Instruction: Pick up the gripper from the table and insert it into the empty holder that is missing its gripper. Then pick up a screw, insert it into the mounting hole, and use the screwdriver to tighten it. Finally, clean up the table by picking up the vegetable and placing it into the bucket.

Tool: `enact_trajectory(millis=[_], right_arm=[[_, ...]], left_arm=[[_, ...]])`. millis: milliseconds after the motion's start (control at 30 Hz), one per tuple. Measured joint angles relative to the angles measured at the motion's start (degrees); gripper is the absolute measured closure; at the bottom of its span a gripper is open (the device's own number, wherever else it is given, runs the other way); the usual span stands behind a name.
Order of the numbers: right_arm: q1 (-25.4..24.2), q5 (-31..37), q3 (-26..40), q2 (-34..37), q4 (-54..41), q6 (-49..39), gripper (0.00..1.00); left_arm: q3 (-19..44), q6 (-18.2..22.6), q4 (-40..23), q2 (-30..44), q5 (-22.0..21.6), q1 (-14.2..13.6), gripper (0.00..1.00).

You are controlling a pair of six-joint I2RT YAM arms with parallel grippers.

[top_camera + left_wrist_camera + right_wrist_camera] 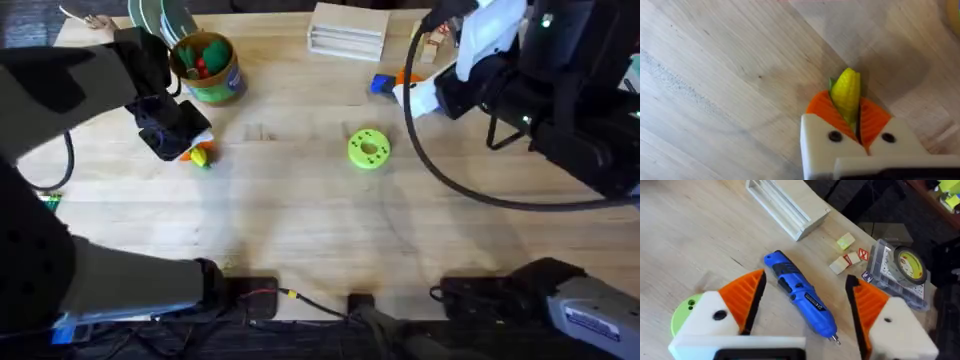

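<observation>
The vegetable sits pinched between the left claw's orange pads at the left of the overhead frame, low over the desk, presumably gripped for carrying to the bucket just above it. Its lower end is hidden by the fingers. The right claw (spread wide) hangs over the screwdriver at upper right.
</observation>
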Motion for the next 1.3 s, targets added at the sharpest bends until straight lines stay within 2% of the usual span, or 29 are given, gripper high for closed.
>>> enact_trajectory(millis=[100, 267, 500, 633, 833, 1033, 1300], right_arm=[[0.0, 0.0, 0.0, 0.0, 0.0, 0.0, 0.010], [0.0, 0.0, 0.0, 0.0, 0.0, 0.0, 0.009], [0.0, 0.0, 0.0, 0.0, -0.1, 0.2, 0.010], [0.0, 0.0, 0.0, 0.0, -0.1, 0.2, 0.010], [0.0, 0.0, 0.0, 0.0, -0.1, 0.2, 0.010], [0.0, 0.0, 0.0, 0.0, -0.1, 0.2, 0.010], [0.0, 0.0, 0.0, 0.0, -0.1, 0.2, 0.010]], left_arm=[[0.0, 0.1, -0.7, 0.0, 0.0, 0.0, 0.974], [0.0, 2.9, -2.8, -1.7, 0.0, 0.0, 0.975], [0.2, 7.4, -4.8, -13.6, 1.9, 0.0, 0.975], [0.6, 8.7, 1.3, -20.5, 4.8, 0.0, 0.975], [1.3, 9.2, 16.6, -24.6, 10.4, 0.0, 0.975], [1.3, 9.2, 25.7, -21.1, 12.5, -0.1, 0.975], [1.3, 9.2, 31.2, -11.8, 13.1, -0.1, 0.975]])
